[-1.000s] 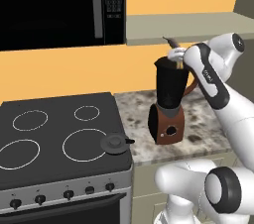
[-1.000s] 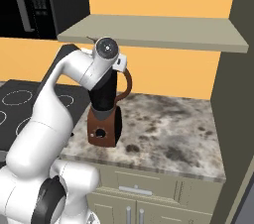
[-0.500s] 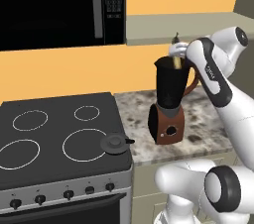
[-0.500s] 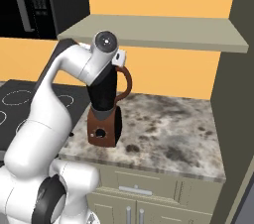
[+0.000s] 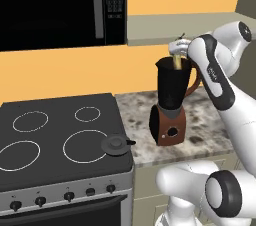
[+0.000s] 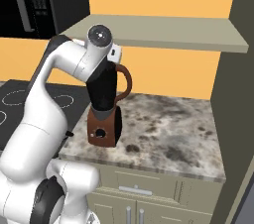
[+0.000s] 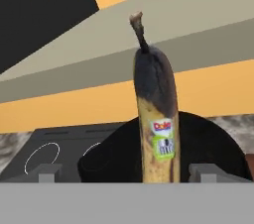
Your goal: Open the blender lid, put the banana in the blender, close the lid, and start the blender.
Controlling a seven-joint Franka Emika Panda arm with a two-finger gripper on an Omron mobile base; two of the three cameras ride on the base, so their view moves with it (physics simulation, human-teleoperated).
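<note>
The blender (image 5: pixel 170 105) stands on the marble counter, its dark jar open at the top, also seen in the right base view as the blender (image 6: pixel 105 106). The banana (image 5: pixel 176 62) stands upright in the jar's mouth; in the hand view the banana (image 7: pixel 157 124) rises with its dark stem tip up and a sticker on its side. My gripper (image 5: pixel 179 48) hovers just above the jar, open; the gripper (image 7: pixel 126 173) has its fingertips (image 7: pixel 47 172) wide apart on either side of the fruit, not touching it. The blender lid (image 5: pixel 116 145) lies on the stove's front right corner.
The black stove (image 5: pixel 45 162) with white burner rings sits left of the counter (image 6: pixel 173 134). A microwave (image 5: pixel 60 5) hangs above the stove and a shelf (image 6: pixel 163 32) runs above the blender. My arm's wrist hides the jar's top in the right base view.
The jaws have opened wide and let go of the banana, which has tipped more upright in the jar's mouth. The hand has stayed above the jar.
</note>
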